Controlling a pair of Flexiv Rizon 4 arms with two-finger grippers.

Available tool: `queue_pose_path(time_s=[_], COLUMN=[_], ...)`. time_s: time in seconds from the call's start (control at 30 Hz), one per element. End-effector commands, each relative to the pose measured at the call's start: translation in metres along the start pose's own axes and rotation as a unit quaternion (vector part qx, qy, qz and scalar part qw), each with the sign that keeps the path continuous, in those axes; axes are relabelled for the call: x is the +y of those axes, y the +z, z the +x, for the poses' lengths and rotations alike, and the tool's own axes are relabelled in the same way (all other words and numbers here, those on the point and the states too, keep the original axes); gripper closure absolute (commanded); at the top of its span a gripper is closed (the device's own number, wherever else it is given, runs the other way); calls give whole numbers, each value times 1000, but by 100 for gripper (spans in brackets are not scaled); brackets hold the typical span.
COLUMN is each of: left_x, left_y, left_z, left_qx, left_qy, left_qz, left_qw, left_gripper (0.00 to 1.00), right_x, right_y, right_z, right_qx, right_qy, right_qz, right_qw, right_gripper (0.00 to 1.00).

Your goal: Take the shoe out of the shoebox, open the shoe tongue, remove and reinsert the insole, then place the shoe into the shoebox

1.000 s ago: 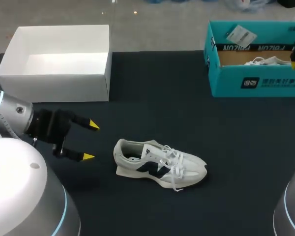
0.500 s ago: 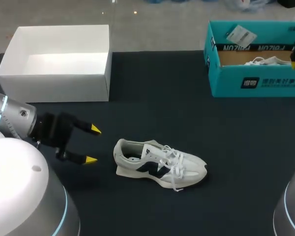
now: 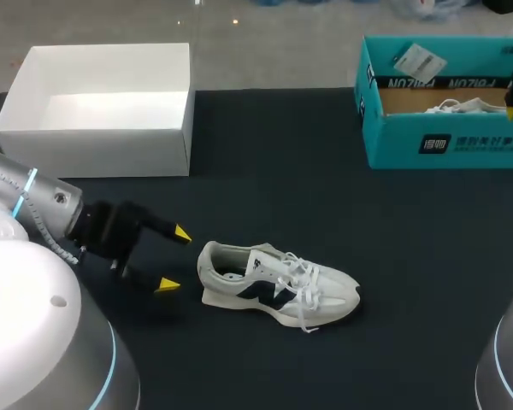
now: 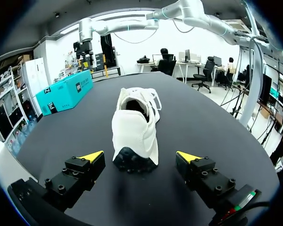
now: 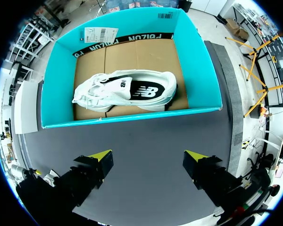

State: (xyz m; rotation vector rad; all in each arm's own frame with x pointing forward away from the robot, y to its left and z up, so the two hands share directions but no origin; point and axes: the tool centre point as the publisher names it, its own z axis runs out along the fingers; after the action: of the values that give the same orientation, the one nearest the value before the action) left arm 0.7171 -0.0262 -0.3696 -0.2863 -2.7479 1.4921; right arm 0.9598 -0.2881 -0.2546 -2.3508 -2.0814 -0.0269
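Left gripper (image 3: 173, 259): fingers spread wide, holding nothing, low over table (image 3: 325, 188). Shoe (image 3: 274, 286) lies on table at its 3 o'clock in head view. Heel nearest, just short of yellow tips, apparently not touching. Long axis heel-to-toe runs roughly 9 to 4 o'clock, nearly in line with fingers. Left wrist view: heel centred ahead between the 2 fingers. Right gripper (image 5: 148, 155): also released, empty, far off toward 2 o'clock, above teal shoebox (image 5: 198, 70) holding 2nd shoe (image 5: 127, 92). Left arm nearer. Likely next: straddle heel.
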Motion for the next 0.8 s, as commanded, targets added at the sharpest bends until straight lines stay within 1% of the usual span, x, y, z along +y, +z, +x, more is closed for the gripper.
queue_pose_path(time_s=[0.03,0.17,0.33,0.43,0.6,0.8], left_x=[12,13,15,13,9,8], left_y=[10,21,33,37,42,48], left_z=[-22,-25,-31,-32,-22,-15], left_qx=[50,54,37,37,58,72], left_qy=[7,4,-8,-9,-22,-40], left_qz=[9,4,-1,3,15,17], left_qw=[999,999,999,999,998,996], left_gripper=[0,0,0,0,0,0], right_x=[-1,-1,-1,-1,-1,-1], right_y=[0,0,0,0,0,0], right_z=[0,0,0,0,0,0], right_qx=[0,0,0,0,0,0], right_qy=[0,0,0,0,0,0], right_qz=[-1,-1,-1,-1,-1,-1], right_qw=[1000,1000,1000,1000,1000,1000], right_gripper=[0,0,0,0,0,0])
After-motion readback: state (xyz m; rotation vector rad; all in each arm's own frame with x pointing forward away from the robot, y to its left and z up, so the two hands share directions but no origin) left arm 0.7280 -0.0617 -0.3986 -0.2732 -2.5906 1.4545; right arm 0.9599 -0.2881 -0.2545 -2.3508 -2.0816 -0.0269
